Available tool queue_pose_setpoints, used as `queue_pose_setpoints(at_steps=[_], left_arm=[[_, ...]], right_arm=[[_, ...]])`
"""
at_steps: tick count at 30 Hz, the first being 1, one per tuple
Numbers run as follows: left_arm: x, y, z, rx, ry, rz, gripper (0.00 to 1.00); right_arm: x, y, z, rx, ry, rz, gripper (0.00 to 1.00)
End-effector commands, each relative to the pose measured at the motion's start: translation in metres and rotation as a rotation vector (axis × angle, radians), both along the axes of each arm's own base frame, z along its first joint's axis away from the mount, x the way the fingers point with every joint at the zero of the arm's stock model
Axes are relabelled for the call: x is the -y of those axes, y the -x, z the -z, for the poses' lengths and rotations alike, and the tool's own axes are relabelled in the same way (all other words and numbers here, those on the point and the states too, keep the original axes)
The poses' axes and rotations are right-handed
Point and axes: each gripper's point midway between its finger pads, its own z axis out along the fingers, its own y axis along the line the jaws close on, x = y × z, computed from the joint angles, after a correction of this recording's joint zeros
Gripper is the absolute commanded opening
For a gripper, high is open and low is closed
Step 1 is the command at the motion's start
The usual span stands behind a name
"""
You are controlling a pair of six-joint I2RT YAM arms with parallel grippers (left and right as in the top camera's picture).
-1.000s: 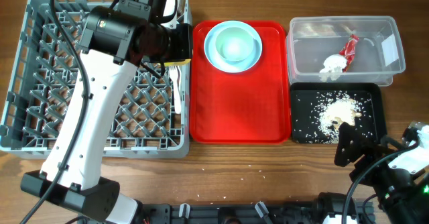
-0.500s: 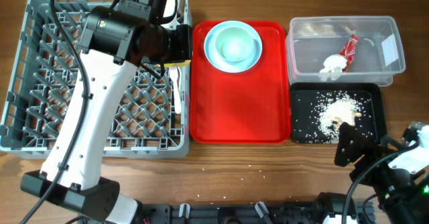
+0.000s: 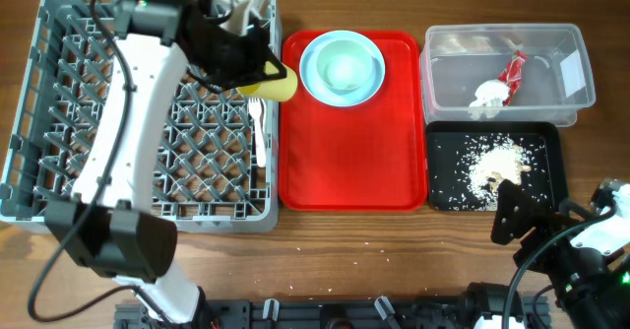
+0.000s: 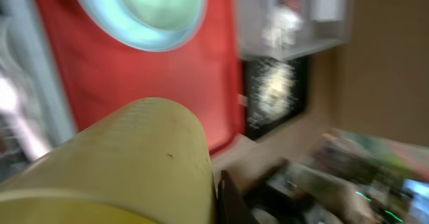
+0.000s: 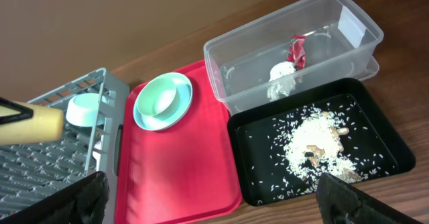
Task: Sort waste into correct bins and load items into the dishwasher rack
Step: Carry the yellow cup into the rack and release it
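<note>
Pinching the yellow cup (image 3: 275,85) with the left gripper (image 3: 259,73) over the right edge of the dishwasher rack (image 3: 59,122). Holding the right gripper (image 3: 517,215) spread wide, near the black tray (image 3: 553,152).

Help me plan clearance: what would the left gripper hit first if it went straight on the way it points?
Probably the red tray, on bare surface beside the plate; the cup in the left gripper would touch first. Depth is unclear.

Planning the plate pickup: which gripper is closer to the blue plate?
Left. The left gripper, holding the yellow cup, is just beside the light-blue plate at the rack edge; the right gripper is far off, beyond the black tray.
</note>
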Motion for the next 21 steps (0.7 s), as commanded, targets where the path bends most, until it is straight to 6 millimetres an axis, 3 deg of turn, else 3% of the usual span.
queue_pose_setpoints(at_steps=[1,3,8,11,15,18,21], left_arm=[[0.002,0.003,-0.005,-0.043,0.382,0.102,0.04],[-0.01,0.002,0.009,-0.071,0.493,0.086,0.04],[-0.036,0.002,0.052,-0.123,0.676,-0.008,0.28],[-0.044,0.001,0.074,-0.12,0.667,-0.03,0.27],[-0.063,0.0,0.101,-0.141,0.511,-0.066,0.25],[-0.074,0.002,0.117,-0.163,0.417,-0.086,0.29],[-0.084,-0.003,0.119,-0.169,0.405,-0.125,0.39]], right_arm=[[-0.001,0.0,-0.002,0.007,-0.01,-0.001,1.0],[-0.001,0.0,-0.002,0.007,-0.01,-0.001,1.0],[-0.001,0.0,-0.002,0.007,-0.01,-0.001,1.0],[-0.001,0.0,-0.002,0.007,-0.01,-0.001,1.0],[-0.001,0.0,-0.002,0.007,-0.01,-0.001,1.0],[-0.001,0.0,-0.002,0.007,-0.01,-0.001,1.0],[-0.001,0.0,-0.002,0.007,-0.01,-0.001,1.0]])
